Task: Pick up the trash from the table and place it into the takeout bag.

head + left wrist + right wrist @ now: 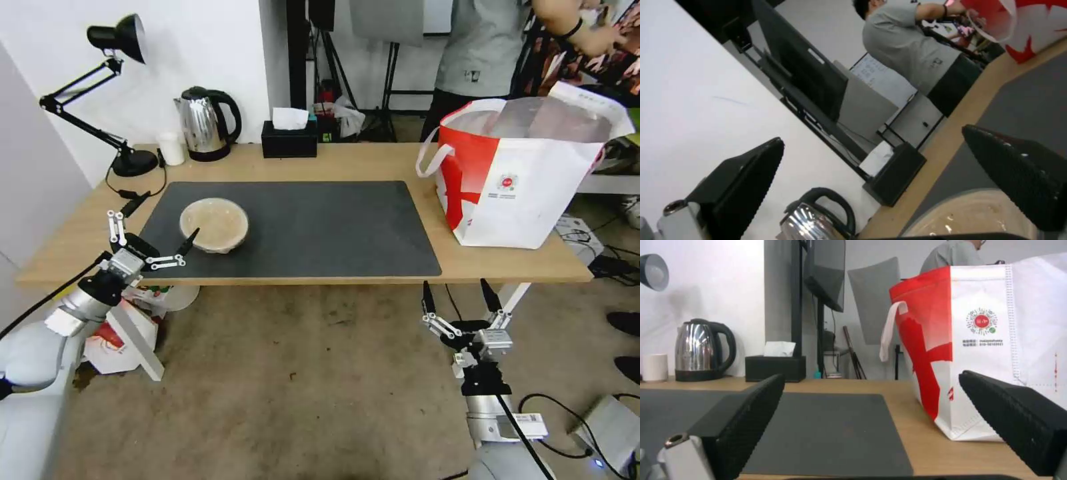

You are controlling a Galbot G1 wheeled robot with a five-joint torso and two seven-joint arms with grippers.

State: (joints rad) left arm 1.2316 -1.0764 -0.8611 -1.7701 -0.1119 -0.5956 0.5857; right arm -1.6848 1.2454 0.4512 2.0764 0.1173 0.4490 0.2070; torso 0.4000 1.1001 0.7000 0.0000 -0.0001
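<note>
— Left claw (pixel 158 240)?
— Spread wide beside beige bowl (pixel 215 225) on tabletop (pixel 373 163) mat; wrist view adds bowl rim under one fingertip (pixel 1022 173).
— Right claw (pixel 460 299)?
— Apart, below tabletop edge, facing takeout bag (pixel 996 340).

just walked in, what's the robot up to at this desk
It is clearing takeout trash into a bag. The left gripper, jaws open, is at the near left edge of the table, reaching for the shallow beige bowl on the dark mat. The right gripper hangs open below the table's front edge. The takeout bag stands open at the right end.
</note>
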